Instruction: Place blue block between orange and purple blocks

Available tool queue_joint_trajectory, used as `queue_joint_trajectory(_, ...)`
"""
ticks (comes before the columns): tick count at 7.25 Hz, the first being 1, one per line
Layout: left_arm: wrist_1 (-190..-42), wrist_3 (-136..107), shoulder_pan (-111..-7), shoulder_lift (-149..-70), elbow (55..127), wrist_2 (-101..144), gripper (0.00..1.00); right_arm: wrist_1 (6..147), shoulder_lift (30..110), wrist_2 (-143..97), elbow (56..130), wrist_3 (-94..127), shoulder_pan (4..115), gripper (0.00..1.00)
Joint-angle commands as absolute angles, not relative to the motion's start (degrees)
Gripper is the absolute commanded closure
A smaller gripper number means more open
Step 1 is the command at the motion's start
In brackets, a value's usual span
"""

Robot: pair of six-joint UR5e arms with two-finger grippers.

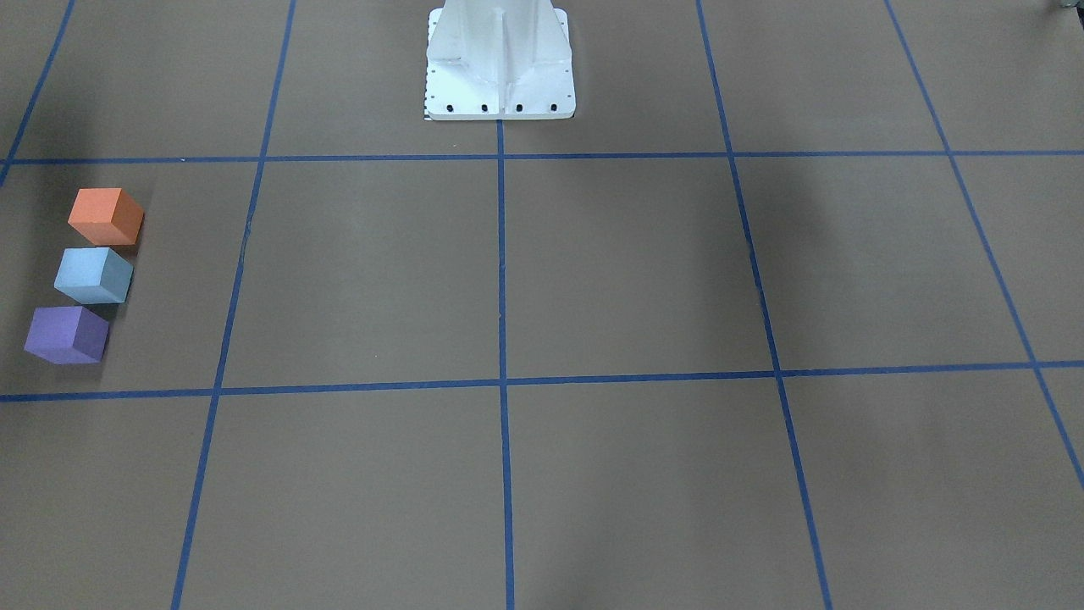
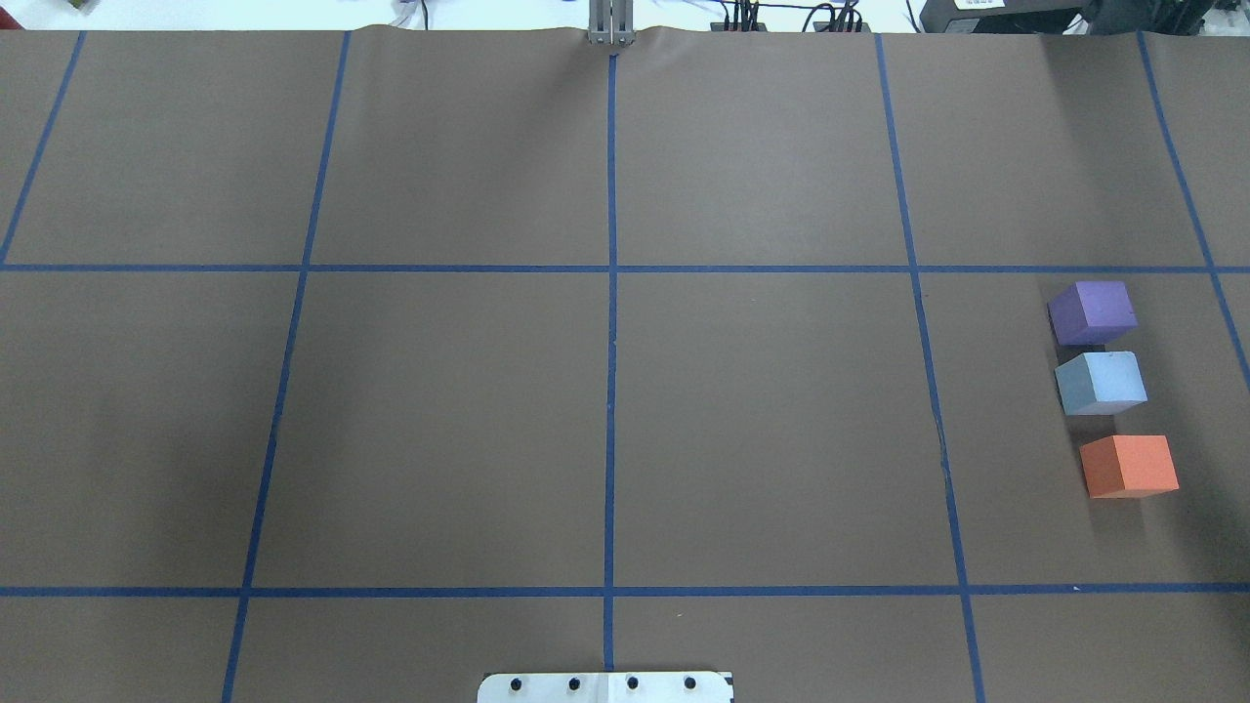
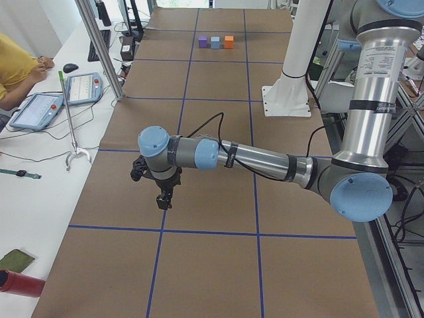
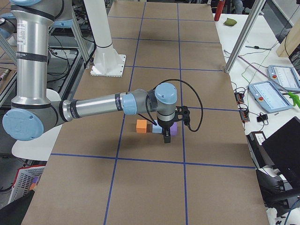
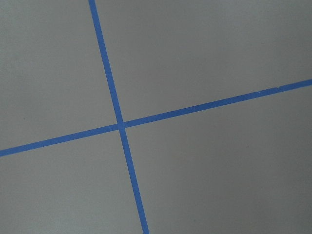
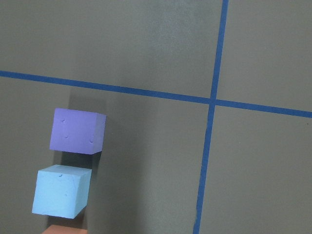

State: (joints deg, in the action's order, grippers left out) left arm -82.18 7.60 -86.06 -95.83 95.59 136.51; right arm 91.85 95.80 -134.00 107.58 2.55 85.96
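The blue block [image 2: 1101,383] sits on the table in a row between the purple block [image 2: 1092,312] and the orange block [image 2: 1129,466], with small gaps on both sides. The same row shows in the front view: orange [image 1: 106,216], blue [image 1: 93,275], purple [image 1: 66,335]. The right wrist view shows purple [image 6: 78,131], blue [image 6: 61,190] and a sliver of orange [image 6: 63,230]. My right gripper [image 4: 166,138] hangs above the row, in front of the blue and purple blocks. My left gripper [image 3: 162,199] hangs over bare table far from the blocks. I cannot tell whether either is open or shut.
The brown table carries a grid of blue tape lines [image 2: 611,293]. The white robot base [image 1: 500,63] stands at the near middle edge. Beside the table, a side bench holds tablets [image 3: 36,109] and cables, and an operator sits there.
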Motion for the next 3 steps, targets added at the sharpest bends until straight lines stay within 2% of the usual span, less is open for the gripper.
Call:
queue_joint_trajectory(1, -82.18, 7.47, -86.22, -95.63, 96.23, 136.58, 0.00, 91.85, 95.80, -134.12, 107.67, 2.55, 85.96, 0.00)
queue_joint_trajectory(3, -82.09, 7.47, -86.57, -95.02, 97.73, 136.15, 0.00, 91.76, 95.80, -134.21, 107.67, 2.64, 85.96, 0.00)
